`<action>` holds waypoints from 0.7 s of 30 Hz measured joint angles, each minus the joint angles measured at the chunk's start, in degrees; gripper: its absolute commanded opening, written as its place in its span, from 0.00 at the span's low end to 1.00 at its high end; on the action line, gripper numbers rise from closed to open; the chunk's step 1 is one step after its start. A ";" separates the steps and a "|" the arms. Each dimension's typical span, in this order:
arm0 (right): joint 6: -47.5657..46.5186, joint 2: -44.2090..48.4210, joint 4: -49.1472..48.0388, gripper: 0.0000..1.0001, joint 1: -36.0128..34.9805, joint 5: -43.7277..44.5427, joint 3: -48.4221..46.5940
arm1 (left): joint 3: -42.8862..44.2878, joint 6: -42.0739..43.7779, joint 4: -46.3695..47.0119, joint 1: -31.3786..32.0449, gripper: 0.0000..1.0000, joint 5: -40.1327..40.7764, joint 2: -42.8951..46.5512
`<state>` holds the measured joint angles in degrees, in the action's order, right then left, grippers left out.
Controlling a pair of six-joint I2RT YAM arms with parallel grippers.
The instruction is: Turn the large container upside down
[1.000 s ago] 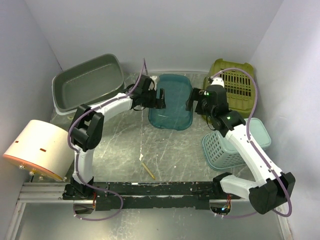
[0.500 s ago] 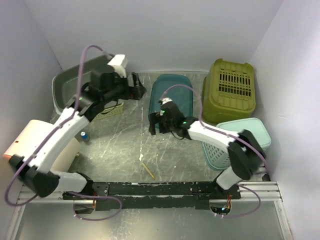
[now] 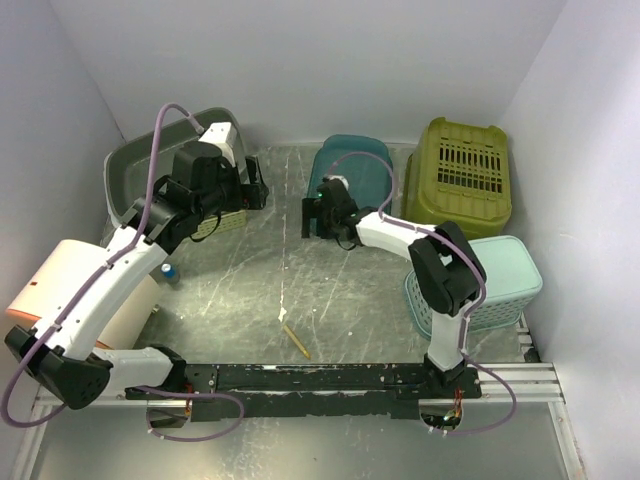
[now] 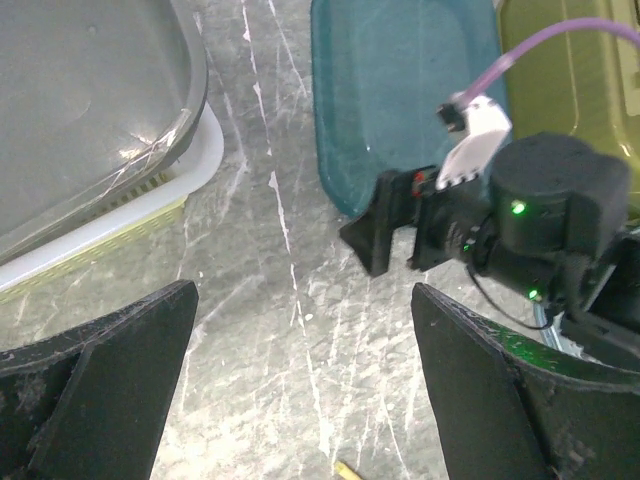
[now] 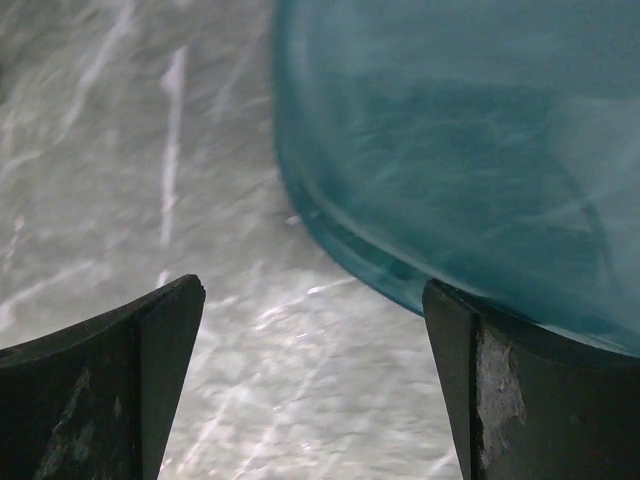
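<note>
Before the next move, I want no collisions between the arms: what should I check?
1. Left gripper open and empty: ok.
2. Right gripper open and empty: ok.
3. The two grippers apart from each other: ok.
4. Teal container resting on the table: ok.
5. Teal container upside down: cannot tell.
6. Wooden stick away from both grippers: ok.

Top view: high behind the arm bases, looking down over the whole surface [image 3: 250,290]. Left wrist view: mid-height, angled down. Right wrist view: low, very close. All three share the teal container [image 3: 352,172] rim.
</note>
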<state>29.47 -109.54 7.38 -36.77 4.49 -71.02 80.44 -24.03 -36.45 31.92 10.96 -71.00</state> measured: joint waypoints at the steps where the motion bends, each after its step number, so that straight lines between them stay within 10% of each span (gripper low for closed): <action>1: 0.24 0.09 0.46 0.93 1.05 0.92 -0.07 | 0.00 0.02 -0.04 0.00 1.00 0.26 -0.35; 16: -1.16 6.86 -5.77 0.92 -4.09 -0.50 0.13 | 2.32 1.57 -1.55 0.00 0.99 4.20 -3.87; 21: -3.54 -9.35 -1.38 0.94 -6.45 5.01 -22.38 | 2.32 1.53 -2.38 0.00 1.00 5.18 -3.61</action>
<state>25.93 -118.89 6.00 -43.22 9.50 -93.41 82.76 -22.50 -38.83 31.92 16.14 -74.61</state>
